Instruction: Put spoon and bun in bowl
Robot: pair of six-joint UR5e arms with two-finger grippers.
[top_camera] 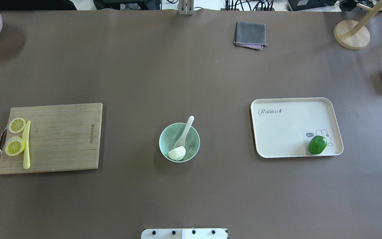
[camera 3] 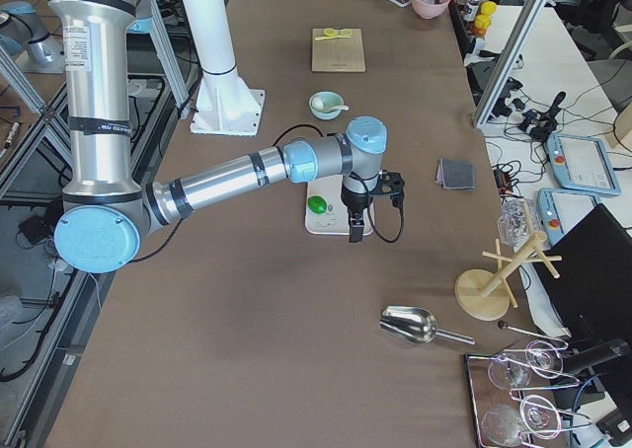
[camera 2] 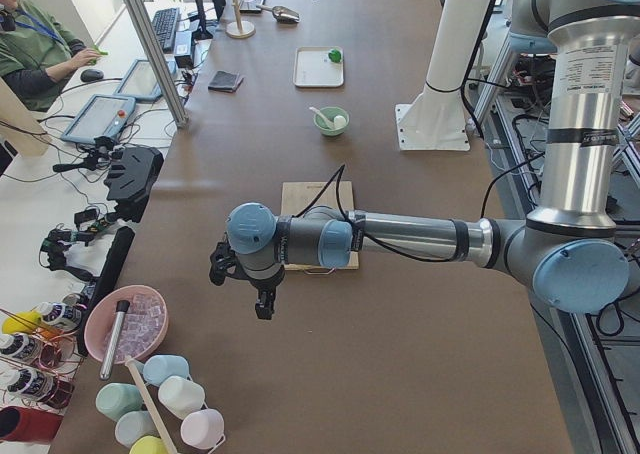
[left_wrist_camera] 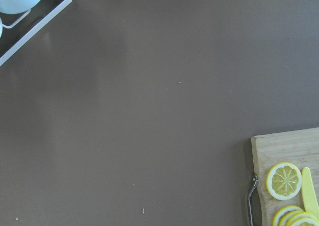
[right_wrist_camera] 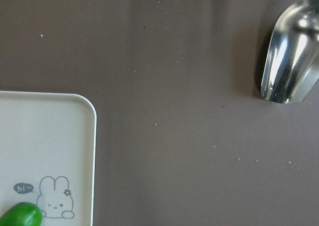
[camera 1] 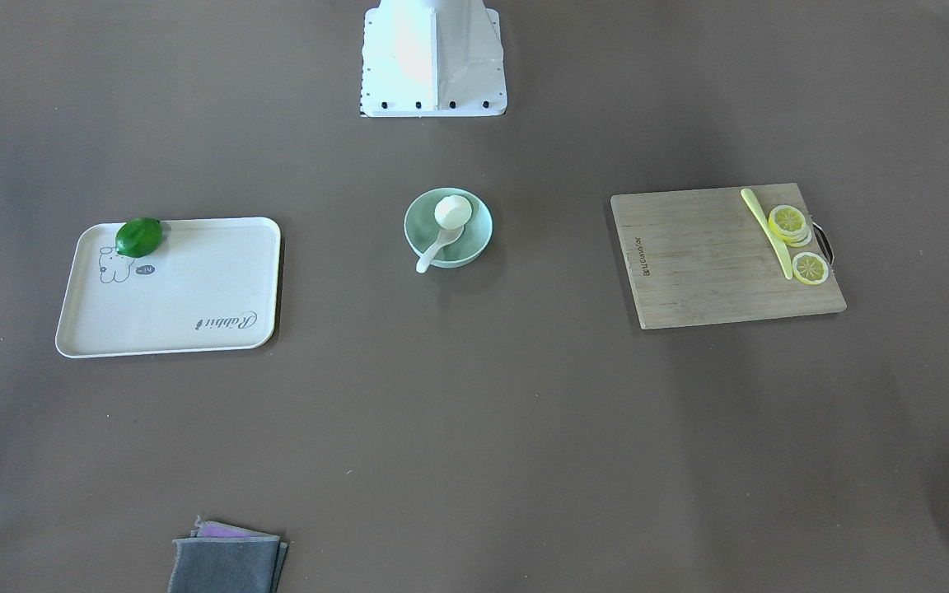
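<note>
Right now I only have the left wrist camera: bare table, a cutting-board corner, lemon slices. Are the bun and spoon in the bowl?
Observer: Yes for the bun. It lies inside the mint-green bowl, against the side nearest the robot's base.
Operator: And the spoon?
Observer: The white soup spoon has its scoop in the bowl beside the bun, and its handle leans out over the far rim.
Operator: Where is the right gripper?
Observer: The right gripper hangs near the rabbit tray's outer end, apart from the bowl. I cannot tell whether it is open.
</note>
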